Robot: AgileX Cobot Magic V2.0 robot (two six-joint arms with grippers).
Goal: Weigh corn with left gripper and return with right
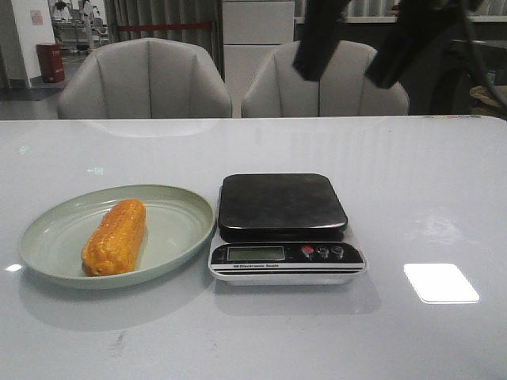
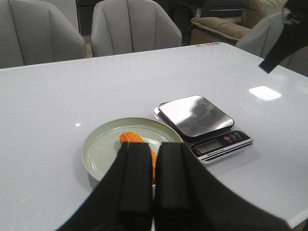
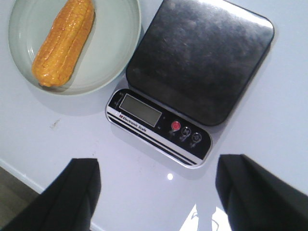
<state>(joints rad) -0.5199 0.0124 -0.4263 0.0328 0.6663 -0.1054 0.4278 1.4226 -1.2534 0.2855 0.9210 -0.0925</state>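
The orange-yellow corn point(image 1: 115, 237) lies on a pale green plate point(image 1: 47, 229) at the table's left. The scale point(image 1: 281, 202), with its dark platform bare, stands just right of the plate. In the left wrist view my left gripper point(image 2: 154, 147) is shut and empty, held above the table short of the plate point(image 2: 96, 149). Its fingers hide most of the corn point(image 2: 130, 138). My right gripper point(image 3: 159, 163) is open wide and empty, high above the table just in front of the scale point(image 3: 202, 57). The corn point(image 3: 65, 41) lies apart from it. Its two fingers hang at the top of the front view point(image 1: 347, 77).
Two grey chairs point(image 1: 146, 79) stand behind the table's far edge. The table's near edge point(image 3: 19, 178) shows in the right wrist view. A bright light patch point(image 1: 440, 283) lies on the table right of the scale.
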